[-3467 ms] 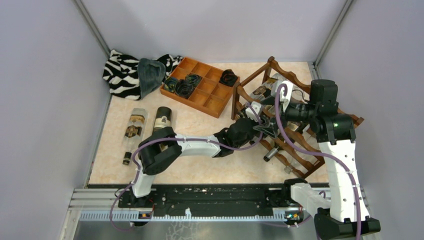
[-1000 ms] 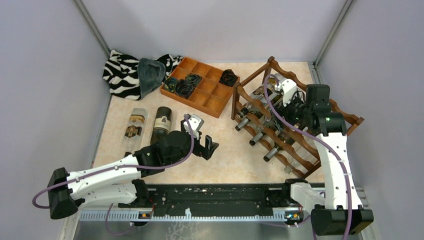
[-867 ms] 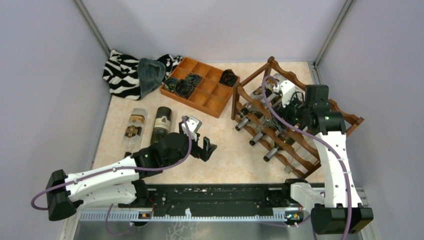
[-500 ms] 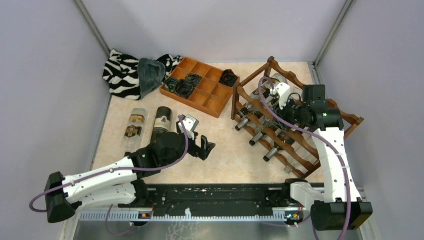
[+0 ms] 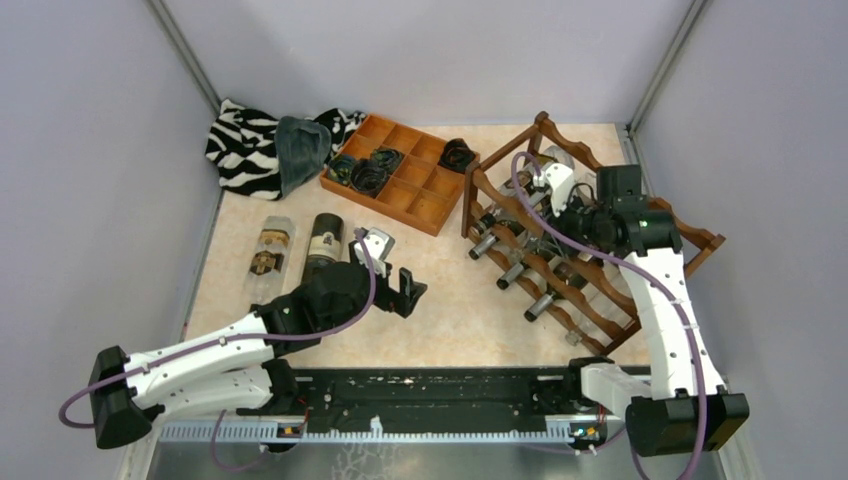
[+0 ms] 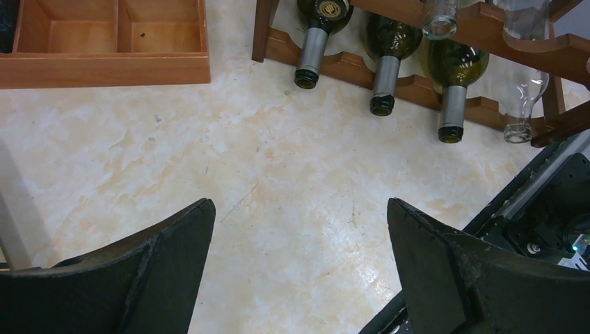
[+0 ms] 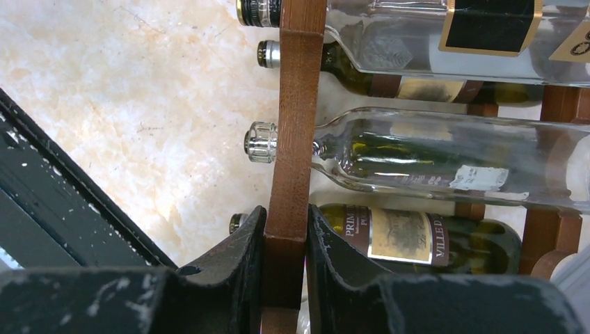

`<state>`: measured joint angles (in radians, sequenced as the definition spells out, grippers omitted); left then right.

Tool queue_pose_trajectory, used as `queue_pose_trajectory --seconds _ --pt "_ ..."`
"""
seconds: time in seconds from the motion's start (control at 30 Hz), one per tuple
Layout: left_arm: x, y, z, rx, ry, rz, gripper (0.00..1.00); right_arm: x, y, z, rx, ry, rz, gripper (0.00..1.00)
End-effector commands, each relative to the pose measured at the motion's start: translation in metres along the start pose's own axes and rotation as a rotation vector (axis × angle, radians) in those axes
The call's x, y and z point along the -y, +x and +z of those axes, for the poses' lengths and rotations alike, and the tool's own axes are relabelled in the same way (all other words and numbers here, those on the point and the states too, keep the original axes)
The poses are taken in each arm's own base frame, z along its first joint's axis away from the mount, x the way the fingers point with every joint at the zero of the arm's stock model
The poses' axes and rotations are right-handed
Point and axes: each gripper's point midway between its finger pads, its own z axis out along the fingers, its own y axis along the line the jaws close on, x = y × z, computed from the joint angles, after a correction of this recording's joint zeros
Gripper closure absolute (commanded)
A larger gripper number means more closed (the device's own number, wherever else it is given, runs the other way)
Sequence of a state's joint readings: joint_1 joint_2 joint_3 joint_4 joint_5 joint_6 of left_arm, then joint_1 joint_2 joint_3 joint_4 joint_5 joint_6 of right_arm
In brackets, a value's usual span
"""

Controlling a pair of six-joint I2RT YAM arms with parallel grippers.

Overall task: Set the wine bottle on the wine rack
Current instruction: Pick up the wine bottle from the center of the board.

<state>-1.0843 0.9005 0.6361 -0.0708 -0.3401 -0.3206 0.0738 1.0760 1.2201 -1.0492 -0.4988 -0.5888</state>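
Note:
The reddish-brown wine rack [image 5: 690, 238] stands at the right with several bottles [image 5: 510, 272] lying in its tiers. My right gripper [image 5: 548, 215] reaches into it from above. In the right wrist view it [image 7: 286, 212] is shut on an upright wooden rail [image 7: 296, 104] of the rack, with clear and green bottles [image 7: 417, 156] beside it. Two wine bottles lie on the table at the left, one clear [image 5: 273, 250] and one dark [image 5: 324, 240]. My left gripper [image 5: 405, 288] [image 6: 299, 203] hovers open over bare table, right of those bottles, holding nothing.
An orange-brown compartment tray [image 5: 400, 172] with dark rolled items sits at the back centre. A zebra-striped cloth [image 5: 245, 145] lies in the back left corner. Grey walls close in the table on three sides. The black base rail [image 5: 430, 395] runs along the near edge.
My right gripper has come down and closed onto the rack's wooden rail. The left arm has drawn back a good way, now fully open.

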Motion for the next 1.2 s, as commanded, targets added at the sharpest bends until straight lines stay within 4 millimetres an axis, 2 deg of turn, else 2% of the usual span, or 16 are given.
queue_pose_trajectory --seconds 0.0,0.3,0.47,0.6,0.67,0.73,0.77,0.87,0.93,1.07,1.17 --pt "-0.003 -0.013 -0.004 0.031 -0.013 -0.006 0.02 0.019 -0.067 0.008 0.202 0.038 -0.066 0.98" --pt "-0.007 -0.018 -0.004 0.038 -0.033 0.011 0.02 0.032 -0.092 0.021 0.262 0.068 -0.024 0.99" --pt "-0.008 -0.022 -0.001 0.036 -0.042 0.029 0.02 0.033 -0.105 0.031 0.280 0.049 0.027 0.99" --pt "-0.018 -0.027 0.006 0.022 -0.057 0.015 0.02 0.033 -0.113 0.034 0.303 0.031 0.058 0.96" --pt "-0.027 -0.029 0.010 0.008 -0.052 -0.019 0.02 0.030 -0.116 0.035 0.302 0.009 0.066 0.86" --pt "-0.037 -0.032 0.013 -0.005 -0.057 -0.054 0.02 0.029 -0.118 0.033 0.305 0.004 0.064 0.70" --pt "-0.041 -0.033 0.013 -0.013 -0.062 -0.065 0.02 0.028 -0.119 0.030 0.309 0.007 0.061 0.59" --pt "-0.058 -0.034 0.011 -0.056 -0.114 -0.104 0.02 0.027 -0.125 0.014 0.328 0.031 0.027 0.31" --pt "-0.071 -0.034 0.006 -0.091 -0.163 -0.138 0.02 0.026 -0.131 -0.002 0.345 0.061 -0.009 0.19" --pt "-0.105 -0.035 -0.010 -0.134 -0.297 -0.171 0.02 0.015 -0.144 -0.036 0.394 0.084 -0.099 0.10" --pt "-0.142 -0.023 -0.024 -0.198 -0.461 -0.166 0.02 -0.011 -0.147 -0.054 0.453 0.012 -0.154 0.08"
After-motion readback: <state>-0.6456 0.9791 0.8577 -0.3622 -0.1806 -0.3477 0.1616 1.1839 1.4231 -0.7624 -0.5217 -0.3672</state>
